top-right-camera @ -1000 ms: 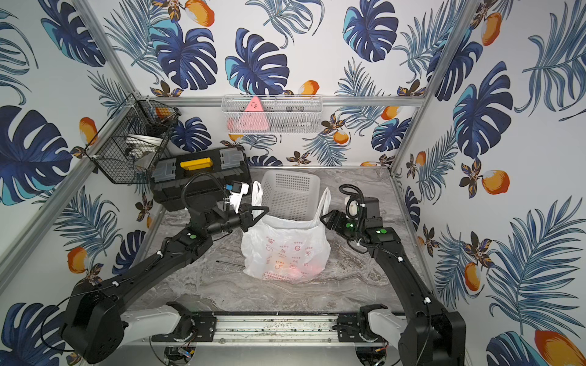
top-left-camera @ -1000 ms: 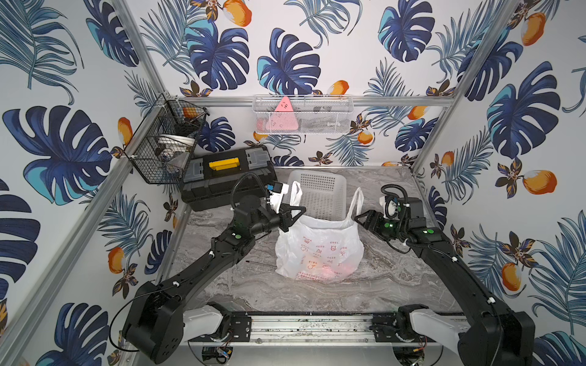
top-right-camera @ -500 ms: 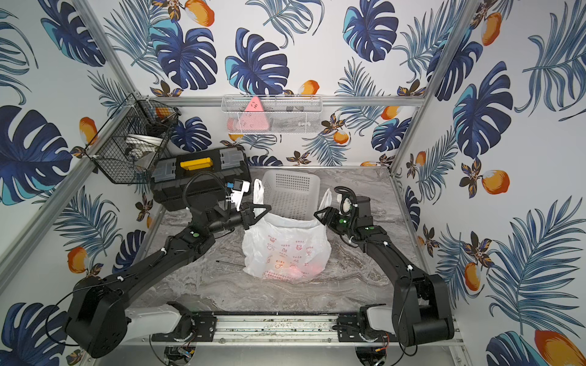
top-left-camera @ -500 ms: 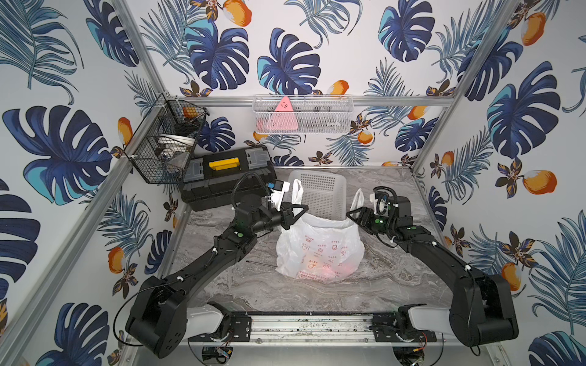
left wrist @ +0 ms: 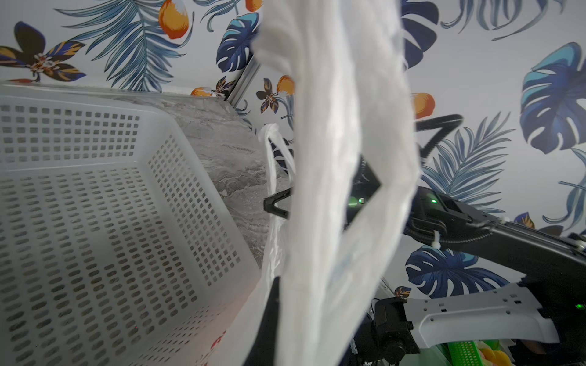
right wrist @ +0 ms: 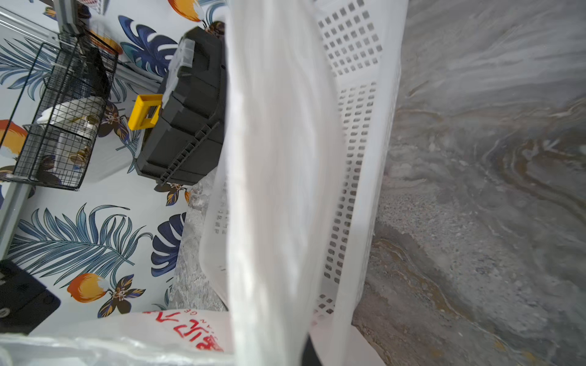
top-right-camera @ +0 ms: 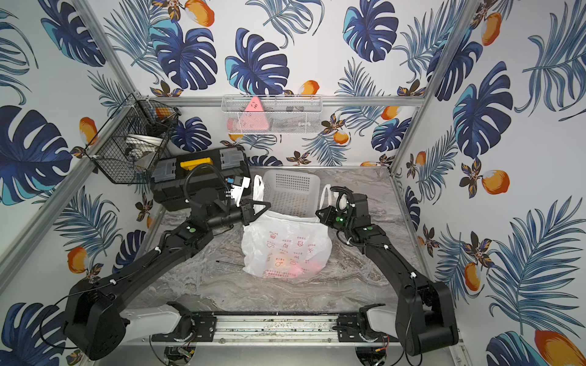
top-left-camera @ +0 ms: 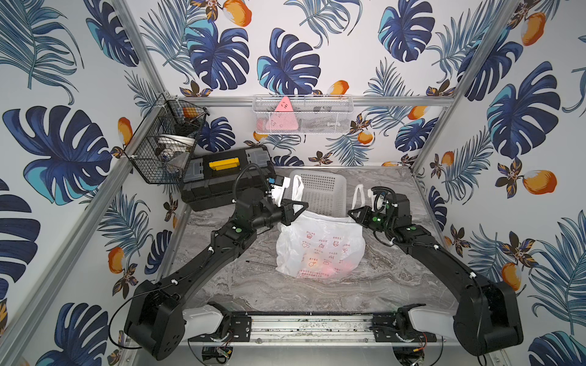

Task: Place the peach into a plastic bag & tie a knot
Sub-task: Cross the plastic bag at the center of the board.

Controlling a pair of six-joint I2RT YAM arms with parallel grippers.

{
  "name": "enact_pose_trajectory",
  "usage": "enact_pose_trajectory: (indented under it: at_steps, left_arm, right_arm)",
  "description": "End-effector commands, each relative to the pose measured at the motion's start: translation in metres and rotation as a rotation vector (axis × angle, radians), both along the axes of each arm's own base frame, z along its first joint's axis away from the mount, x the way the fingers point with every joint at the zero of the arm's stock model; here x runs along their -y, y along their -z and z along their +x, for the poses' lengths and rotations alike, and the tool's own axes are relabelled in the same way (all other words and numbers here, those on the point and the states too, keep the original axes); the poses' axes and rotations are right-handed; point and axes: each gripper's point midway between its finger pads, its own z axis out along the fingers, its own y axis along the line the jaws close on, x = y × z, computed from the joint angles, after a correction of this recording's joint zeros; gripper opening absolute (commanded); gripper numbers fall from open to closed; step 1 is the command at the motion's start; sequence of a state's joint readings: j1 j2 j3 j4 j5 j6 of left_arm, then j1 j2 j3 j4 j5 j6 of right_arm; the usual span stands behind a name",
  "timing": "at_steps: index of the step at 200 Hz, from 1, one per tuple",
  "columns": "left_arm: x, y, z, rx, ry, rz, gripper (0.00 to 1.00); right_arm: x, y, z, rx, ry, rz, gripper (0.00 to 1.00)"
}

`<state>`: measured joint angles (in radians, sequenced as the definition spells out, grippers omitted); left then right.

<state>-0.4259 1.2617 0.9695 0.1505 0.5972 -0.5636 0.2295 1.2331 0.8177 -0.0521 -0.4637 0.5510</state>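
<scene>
The plastic bag (top-left-camera: 320,247) (top-right-camera: 285,247) stands mid-table, translucent white with red print. The peach (top-left-camera: 344,266) (top-right-camera: 298,267) shows through it as a pink-orange glow near the bottom. My left gripper (top-left-camera: 296,210) (top-right-camera: 260,210) is shut on the left handle loop (top-left-camera: 297,188), which fills the left wrist view (left wrist: 342,158) beside a dark finger (left wrist: 269,320). My right gripper (top-left-camera: 353,214) (top-right-camera: 320,215) is shut on the right handle loop (top-left-camera: 358,195) (right wrist: 279,190). The two loops stand apart, and no knot is in view.
A white perforated basket (top-left-camera: 320,193) sits right behind the bag. A black toolbox (top-left-camera: 222,180) with a yellow handle is at the back left, under a wire basket (top-left-camera: 165,149). A mesh shelf (top-left-camera: 301,115) hangs on the back wall. A thin dark stick (top-left-camera: 260,263) lies left of the bag.
My right gripper has moved in from the right to the bag's right handle loop and closed on it. My left gripper stays shut on the left loop.
</scene>
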Motion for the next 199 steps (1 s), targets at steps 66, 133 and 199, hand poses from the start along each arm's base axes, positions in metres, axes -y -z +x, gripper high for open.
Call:
enact_pose_trajectory:
  at_steps: [66,133,199]
  left_arm:
    - [0.030,0.060,-0.058,-0.338,0.295,0.219,0.00]
    - [0.046,0.066,-0.074,-0.344,0.509,0.221,0.03]
    - [0.045,0.059,-0.084,-0.304,0.573,0.187,0.26]
  right_arm:
    - [-0.063,-0.032,-0.079,0.303,-0.318,-0.493,0.00]
    - [-0.102,-0.048,-0.112,0.481,-0.550,-0.625,0.00]
    - [-0.109,-0.040,-0.108,0.466,-0.616,-0.731,0.00]
